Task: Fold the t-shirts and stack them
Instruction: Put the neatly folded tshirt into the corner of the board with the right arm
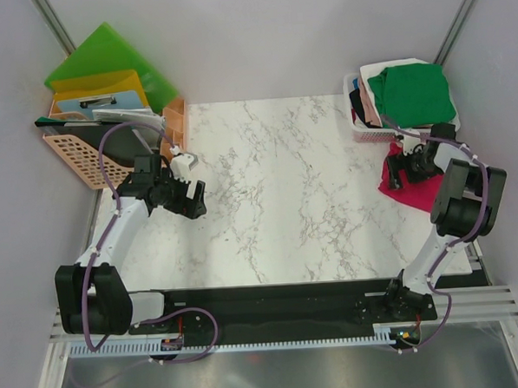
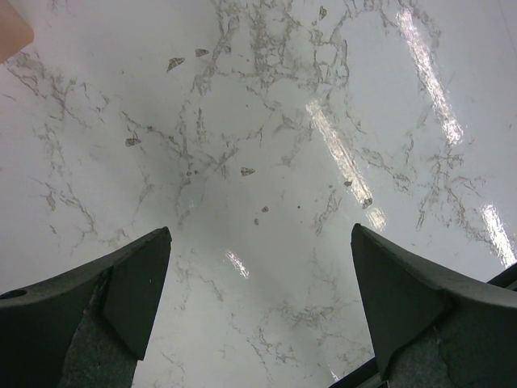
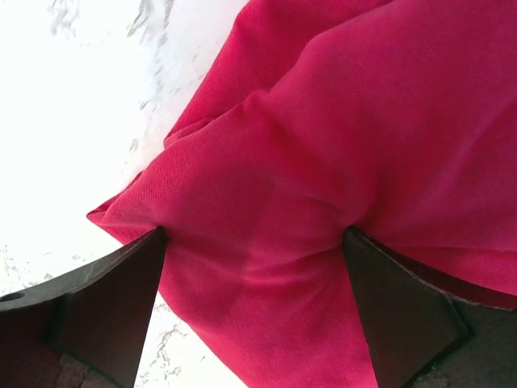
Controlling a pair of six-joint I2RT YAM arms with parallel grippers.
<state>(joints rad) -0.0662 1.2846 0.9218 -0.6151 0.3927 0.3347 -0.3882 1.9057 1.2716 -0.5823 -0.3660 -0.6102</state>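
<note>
Right tool (image 3: 254,234), spread wide, straddles the bunched pink shirt (image 3: 363,121), seemingly to pinch it. Left tool (image 2: 260,234) hovers released over the worktop (image 2: 242,97).

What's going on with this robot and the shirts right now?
A two-armed robot is starting on a t-shirt folding job. The right fingers are spread wide and pressed against a crumpled crimson t-shirt at the right edge of the table, not closed on it yet. The left fingers hang open over bare marble. More shirts, a green t-shirt on top, wait in a basket at the far right corner.
</note>
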